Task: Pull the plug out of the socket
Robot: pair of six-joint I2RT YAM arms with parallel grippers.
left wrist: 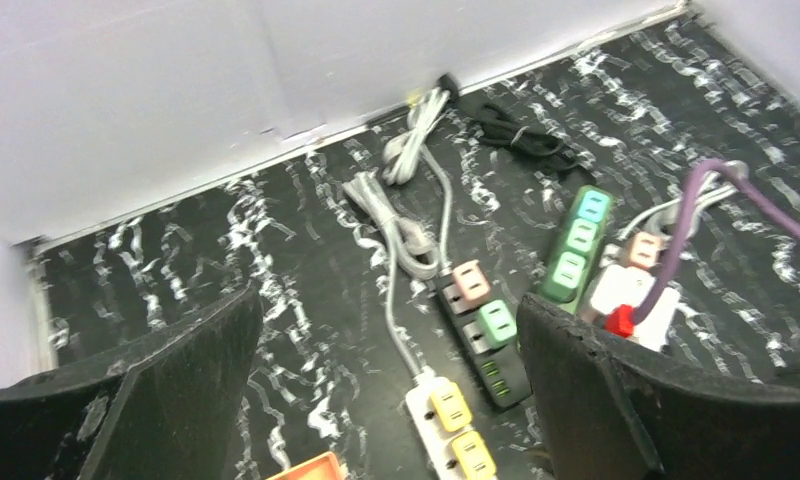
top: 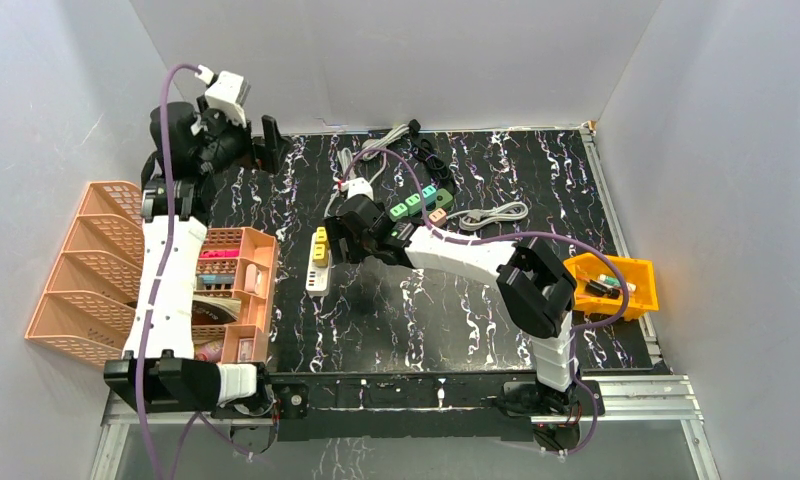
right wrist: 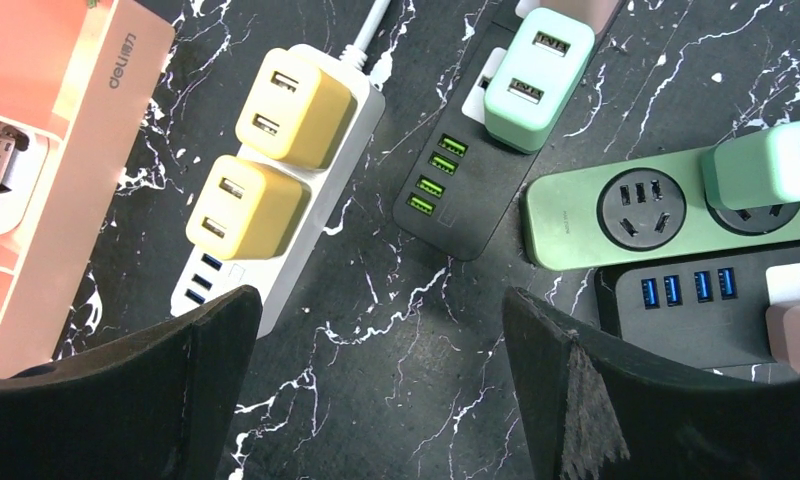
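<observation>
Tabletop (top: 426, 320) of black white-veined marble, white walls (top: 396, 50) around, left gripper (left wrist: 386, 310) and right gripper (right wrist: 381, 300) spread.

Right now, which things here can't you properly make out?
Top view: what lies in the yellow bin is too small to name.
Right wrist view: the right edge cuts off the green power strip and its mint plug.
Left wrist view: the bottom edge cuts off the white power strip.

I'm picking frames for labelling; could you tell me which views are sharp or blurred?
Right wrist: crisp, slots on the upper yellow square plastic plug adapter read clearly; only the claw fingers are soft. Left wrist: smeared throughout, the pale pink square plug adapter fuzzy-edged. Top external: evenly lit, no glare.
</observation>
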